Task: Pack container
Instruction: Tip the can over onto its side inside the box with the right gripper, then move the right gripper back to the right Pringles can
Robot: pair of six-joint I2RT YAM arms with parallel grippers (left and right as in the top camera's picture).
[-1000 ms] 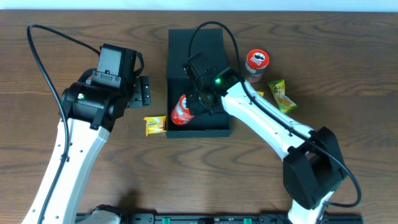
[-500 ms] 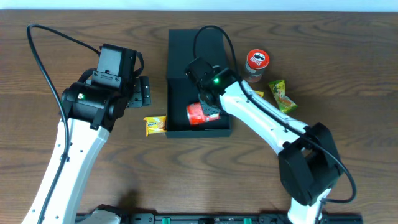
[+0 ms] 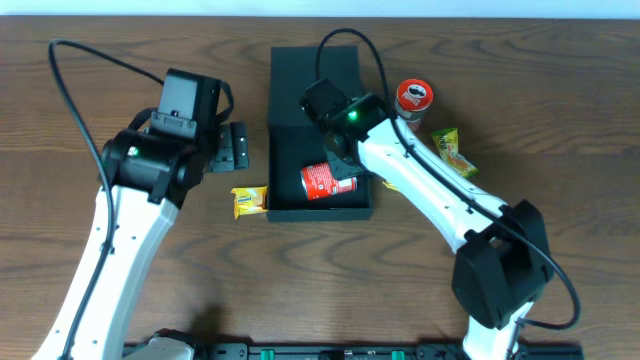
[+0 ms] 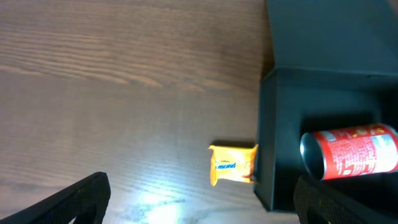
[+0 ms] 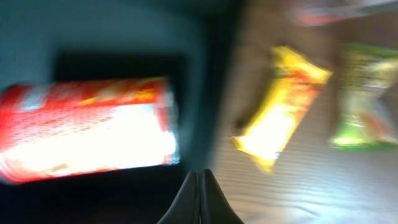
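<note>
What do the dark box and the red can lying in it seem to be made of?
The container: matte rigid board or plastic, judging by flat, dull dark walls. The red can: glossy printed sleeve with a silvery rim, perhaps metal or card.

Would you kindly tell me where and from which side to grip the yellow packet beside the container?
Probably from straight above, pinching the yellow packet across its short width near the end away from the container. It lies flat on the table with its other end against the container's wall, so a sideways approach looks blocked. The open left gripper is nearest.
</note>
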